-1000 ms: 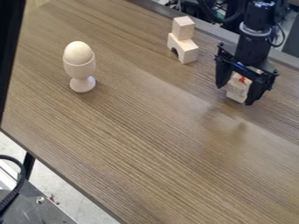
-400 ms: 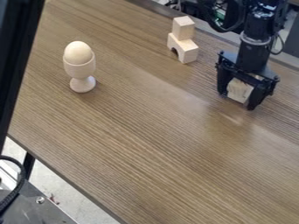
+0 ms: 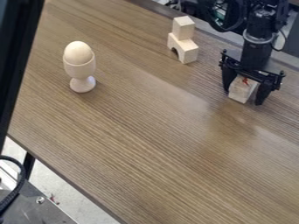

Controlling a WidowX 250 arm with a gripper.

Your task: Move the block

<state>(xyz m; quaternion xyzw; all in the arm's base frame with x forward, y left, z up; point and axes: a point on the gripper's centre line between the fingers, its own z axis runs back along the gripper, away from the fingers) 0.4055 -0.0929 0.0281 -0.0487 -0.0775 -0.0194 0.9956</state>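
At the right of the camera view, the black gripper (image 3: 243,95) hangs low over the brown tabletop (image 3: 140,144). A pale wooden block (image 3: 240,90) with a small red mark near its top is framed by the gripper, its upper part partly hidden. Whether the block is held, or touches the tabletop, I cannot tell.
Up and left of the gripper, a small cube (image 3: 183,27) stands on an arched wooden block (image 3: 187,50). A wooden egg (image 3: 78,53) sits in a wooden egg cup (image 3: 81,71) at the left. A dark post (image 3: 17,57) crosses the left edge.
The gripper dipped slightly, then rose a little and shifted right. The red mark on the block, hidden in the middle frame, shows again. The dark post at the left has shifted right since the first frame.
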